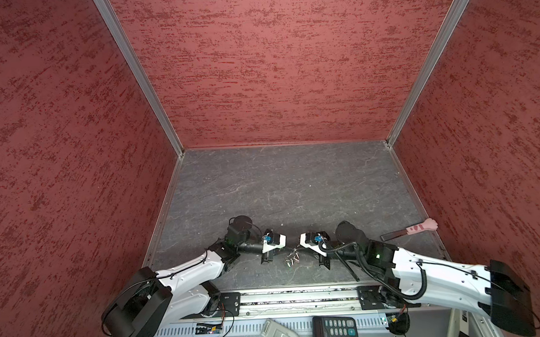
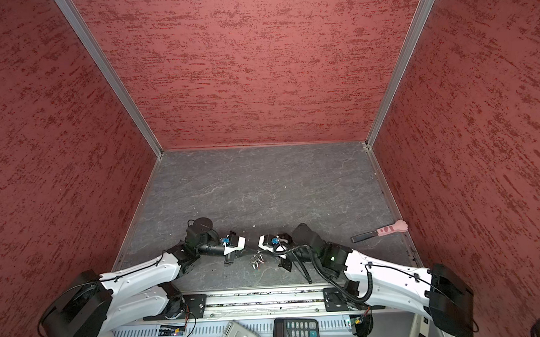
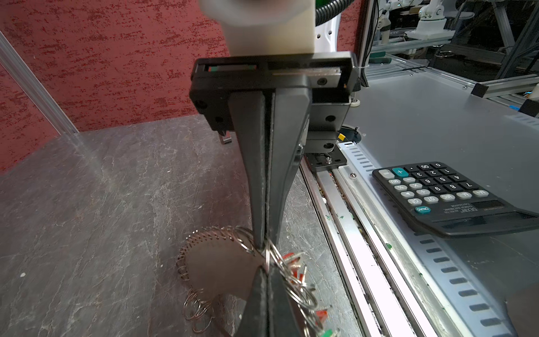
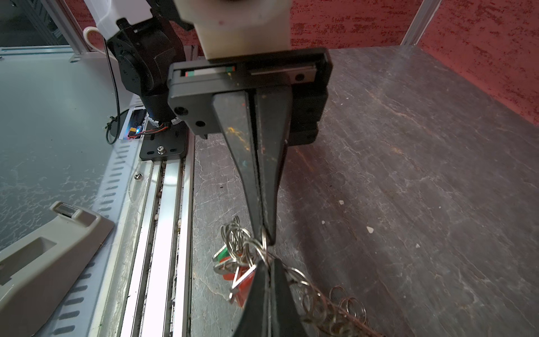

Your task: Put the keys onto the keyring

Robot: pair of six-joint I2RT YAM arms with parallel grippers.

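The keyring (image 1: 291, 257) hangs just above the grey floor between my two grippers, which meet tip to tip. My left gripper (image 3: 267, 270) is shut on a silver ring at the top of the keyring (image 3: 271, 256). My right gripper (image 4: 267, 264) is shut on the same bunch of rings from the opposite side. Red-tagged keys (image 4: 248, 277) and a green-tagged one (image 4: 226, 253) dangle in the cluster under the rings. I cannot tell which red-tagged key is which. A row of small silver rings (image 3: 186, 262) runs along the edge of a brown piece held up with the bunch. In both top views the fingertips nearly touch.
A pink cat-paw-handled tool (image 1: 408, 230) lies by the right wall. A metal rail (image 1: 297, 296) runs along the floor's front edge. Beyond it sit a black calculator (image 1: 334, 330) and a grey plastic holder (image 1: 279, 333). Red walls close in three sides.
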